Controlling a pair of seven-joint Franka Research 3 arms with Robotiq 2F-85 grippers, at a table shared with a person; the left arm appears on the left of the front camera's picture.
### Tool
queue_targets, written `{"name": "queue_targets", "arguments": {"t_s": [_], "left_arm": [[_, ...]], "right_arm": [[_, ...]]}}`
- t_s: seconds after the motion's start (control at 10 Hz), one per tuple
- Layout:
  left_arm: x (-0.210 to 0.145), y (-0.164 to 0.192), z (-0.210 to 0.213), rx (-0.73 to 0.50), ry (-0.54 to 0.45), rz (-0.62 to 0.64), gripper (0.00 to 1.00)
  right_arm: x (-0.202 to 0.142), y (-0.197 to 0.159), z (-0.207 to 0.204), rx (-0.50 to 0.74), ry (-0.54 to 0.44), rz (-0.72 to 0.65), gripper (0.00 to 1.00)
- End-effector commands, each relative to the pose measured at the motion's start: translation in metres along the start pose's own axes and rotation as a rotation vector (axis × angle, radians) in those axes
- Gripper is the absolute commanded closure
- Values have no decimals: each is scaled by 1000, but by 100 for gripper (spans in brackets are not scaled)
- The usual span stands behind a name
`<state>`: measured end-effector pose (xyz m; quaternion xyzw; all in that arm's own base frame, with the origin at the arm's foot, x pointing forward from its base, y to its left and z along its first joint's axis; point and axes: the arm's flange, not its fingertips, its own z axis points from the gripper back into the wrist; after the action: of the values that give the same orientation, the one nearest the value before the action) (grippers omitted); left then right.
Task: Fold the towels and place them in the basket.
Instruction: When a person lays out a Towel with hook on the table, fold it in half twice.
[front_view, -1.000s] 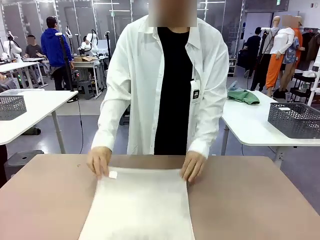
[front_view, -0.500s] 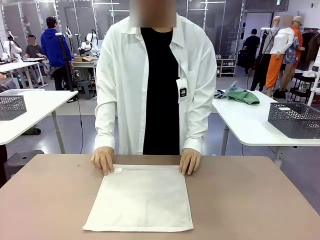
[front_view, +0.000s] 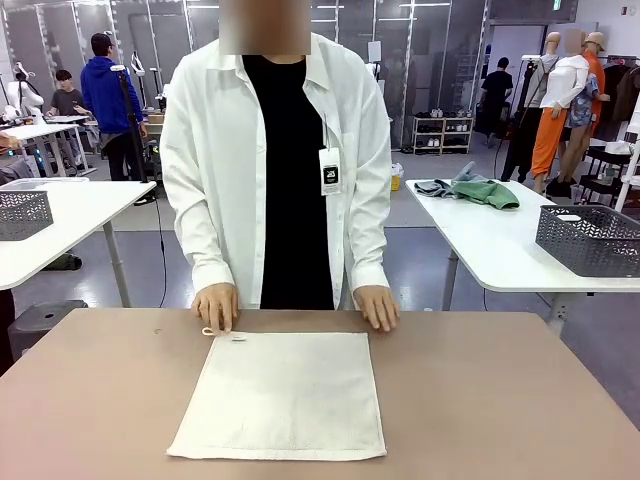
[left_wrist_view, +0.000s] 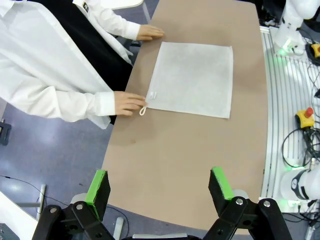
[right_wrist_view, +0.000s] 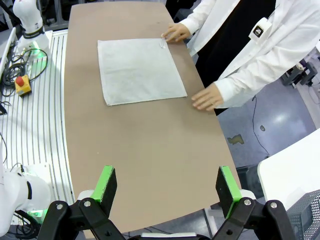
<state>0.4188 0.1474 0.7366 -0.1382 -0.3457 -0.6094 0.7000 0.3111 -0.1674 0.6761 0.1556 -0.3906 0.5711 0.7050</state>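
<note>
Brown tabletop (front_view: 520, 400) ran wide across the front view, its near edge cut off by the frame. Person in a white lab coat (front_view: 220, 160) stood at the far edge, both arms lowered to the table. Off-white towel (front_view: 285, 395) lay flat and unfolded mid-table, close to square, so the long axis was hard to call. Its edges ran parallel with the table's, loop corner at the far side toward the robot's left.

High over one table end, the left gripper (left_wrist_view: 160, 185) hung well apart from the towel, jaws spread wide, nothing between the green pads. Over the opposite end, the right gripper (right_wrist_view: 167, 186) hung likewise, wide and empty.

Fingers of one hand (front_view: 215, 305) rested at the loop corner. The other hand (front_view: 377, 306) lay just beside the opposite far corner; contact with the cloth could not be told. Corner loop (front_view: 209, 331) stuck out onto bare table.
</note>
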Motion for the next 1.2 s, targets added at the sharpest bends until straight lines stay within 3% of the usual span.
{"name": "queue_targets", "arguments": {"t_s": [0.0, 0.2, 0.5, 0.7, 1.1], "left_arm": [[20, 1, 1, 30, 93, 35, 0], [81, 1, -26, 19, 256, 5, 0], [154, -17, -103, -55, 442, -84, 0], [162, -39, -162, -123, 527, -107, 0], [130, -73, -238, -188, 654, -140, 0]], "right_arm": [[18, -5, -9, 17, 64, -10, 0], [73, -16, -43, 65, 183, 10, 0], [151, -15, -135, 114, 342, -8, 0], [172, 8, -208, 143, 454, -83, 0], [179, 48, -296, -9, 774, -56, 0]]}}
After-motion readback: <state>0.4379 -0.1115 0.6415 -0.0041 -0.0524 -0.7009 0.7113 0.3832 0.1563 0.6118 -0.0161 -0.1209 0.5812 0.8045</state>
